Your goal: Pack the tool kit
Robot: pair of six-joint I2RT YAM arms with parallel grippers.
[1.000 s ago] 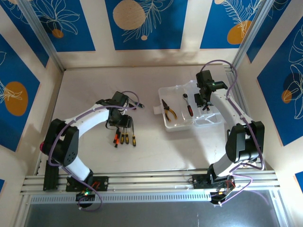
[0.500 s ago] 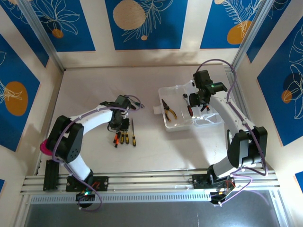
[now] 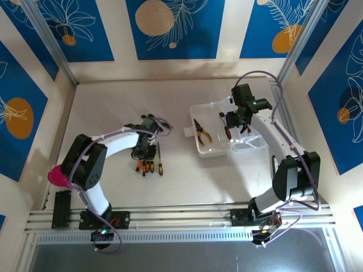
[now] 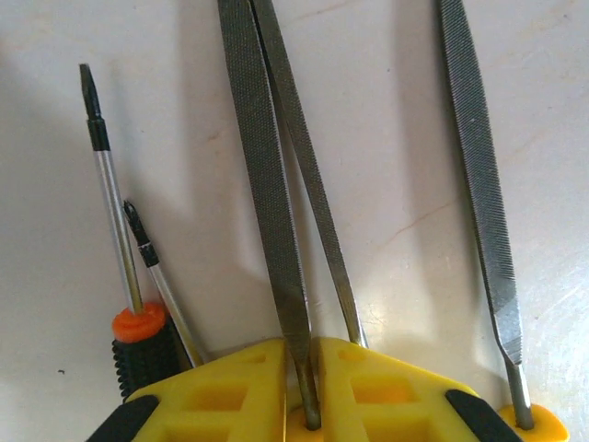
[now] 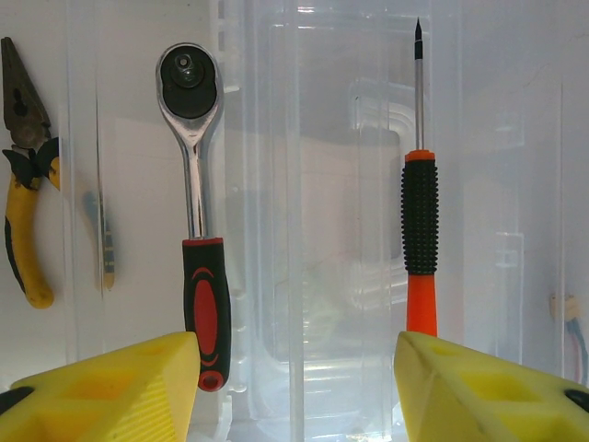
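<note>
From above, your left gripper (image 3: pixel 144 150) sits low at nine o'clock over slim tools (image 3: pixel 150 166) on the table (image 3: pixel 113 107); the right gripper (image 3: pixel 238 120) hangs over the clear plastic case (image 3: pixel 212 146) at three o'clock. Left wrist: yellow fingers (image 4: pixel 221 396) pinch a rough-toothed steel file (image 4: pixel 267 184). Right wrist: fingers (image 5: pixel 101 387) spread wide above a chrome wrench (image 5: pixel 193 184) and ribbed orange screwdriver (image 5: pixel 421 230) in the case.

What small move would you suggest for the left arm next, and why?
Probably a gentle straight lift: the left gripper is pinched on one metal file, with a second file lying against it, so rising first should separate them before carrying toward the clear case.
</note>
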